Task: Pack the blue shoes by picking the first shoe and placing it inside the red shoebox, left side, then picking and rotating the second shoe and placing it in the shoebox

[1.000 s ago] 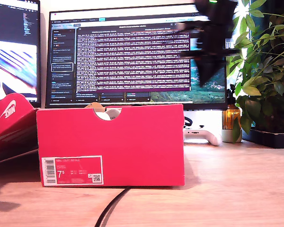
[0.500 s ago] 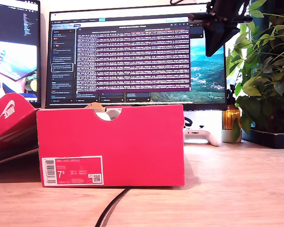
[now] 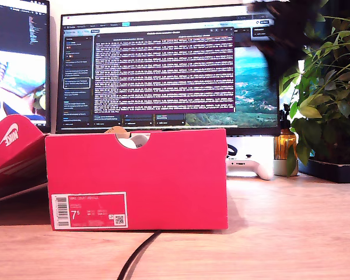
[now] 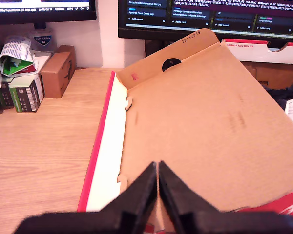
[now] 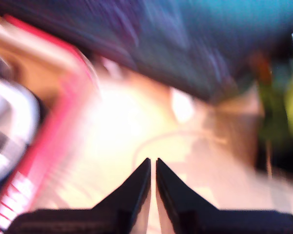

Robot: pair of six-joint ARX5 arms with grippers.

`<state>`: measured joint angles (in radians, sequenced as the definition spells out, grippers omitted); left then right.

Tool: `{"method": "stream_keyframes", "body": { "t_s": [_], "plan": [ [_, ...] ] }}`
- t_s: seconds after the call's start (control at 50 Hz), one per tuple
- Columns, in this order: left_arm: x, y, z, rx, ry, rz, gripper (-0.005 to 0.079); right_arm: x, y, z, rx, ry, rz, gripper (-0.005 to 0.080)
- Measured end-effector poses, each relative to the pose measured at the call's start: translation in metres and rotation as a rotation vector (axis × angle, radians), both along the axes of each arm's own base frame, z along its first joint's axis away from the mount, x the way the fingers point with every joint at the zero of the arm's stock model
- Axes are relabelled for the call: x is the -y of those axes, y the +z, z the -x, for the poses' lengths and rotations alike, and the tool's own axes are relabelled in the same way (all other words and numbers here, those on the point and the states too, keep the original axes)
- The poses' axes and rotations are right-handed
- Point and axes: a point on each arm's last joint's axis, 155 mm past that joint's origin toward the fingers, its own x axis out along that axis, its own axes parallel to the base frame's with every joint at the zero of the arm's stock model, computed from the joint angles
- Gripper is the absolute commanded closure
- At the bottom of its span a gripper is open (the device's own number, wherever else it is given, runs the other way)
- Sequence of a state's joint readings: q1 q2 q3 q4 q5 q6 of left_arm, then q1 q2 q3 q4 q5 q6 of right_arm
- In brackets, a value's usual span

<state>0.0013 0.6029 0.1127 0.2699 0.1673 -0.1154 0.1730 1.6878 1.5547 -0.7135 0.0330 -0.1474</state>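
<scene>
Though blurred, one red shoebox (image 3: 137,178), two grippers.

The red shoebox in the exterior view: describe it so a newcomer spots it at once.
Start at the wide monitor at the back of the wooden desk. Directly in front of it stands the red shoebox, bright red with a half-round notch in its top edge. Unlike the red swoosh flap at the exterior view's left, it carries a white 7.5 barcode label.
</scene>
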Motion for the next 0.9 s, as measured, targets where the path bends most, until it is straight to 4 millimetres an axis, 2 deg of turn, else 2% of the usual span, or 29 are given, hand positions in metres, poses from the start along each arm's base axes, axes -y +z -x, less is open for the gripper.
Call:
{"method": "stream_keyframes", "body": {
  "t_s": [0.04, 0.14, 0.26, 0.32, 0.44, 0.56, 0.66, 0.78, 0.9],
  "plan": [
    [0.000, 0.000, 0.000, 0.001, 0.000, 0.000, 0.0763, 0.006, 0.004, 0.006, 0.024, -0.019, -0.012, 0.0763],
    [0.000, 0.002, 0.000, 0.008, 0.000, -0.002, 0.0763, 0.020, 0.031, 0.022, 0.129, -0.048, -0.029, 0.0763],
    [0.001, 0.003, -0.001, 0.014, -0.005, -0.002, 0.0763, 0.022, 0.067, 0.040, 0.259, -0.046, -0.051, 0.0763],
    [0.001, 0.004, -0.001, 0.018, -0.007, -0.002, 0.0763, 0.023, 0.073, 0.049, 0.299, -0.046, -0.058, 0.0763],
    [0.001, 0.007, -0.001, 0.031, -0.008, -0.002, 0.0763, 0.031, 0.059, 0.063, 0.306, -0.064, -0.058, 0.0763],
    [0.003, 0.008, -0.001, 0.032, -0.015, 0.000, 0.0763, 0.057, 0.029, 0.076, 0.266, -0.145, -0.049, 0.0763],
    [0.004, 0.008, -0.001, 0.033, -0.025, 0.001, 0.0763, 0.079, 0.015, 0.090, 0.258, -0.203, -0.040, 0.0763],
    [0.005, 0.008, -0.001, 0.033, -0.029, 0.003, 0.0763, 0.100, 0.026, 0.107, 0.317, -0.257, -0.041, 0.0763],
    [0.006, 0.008, -0.001, 0.034, -0.034, 0.003, 0.0763, 0.098, 0.047, 0.121, 0.396, -0.240, -0.072, 0.0763]
  ]
}}
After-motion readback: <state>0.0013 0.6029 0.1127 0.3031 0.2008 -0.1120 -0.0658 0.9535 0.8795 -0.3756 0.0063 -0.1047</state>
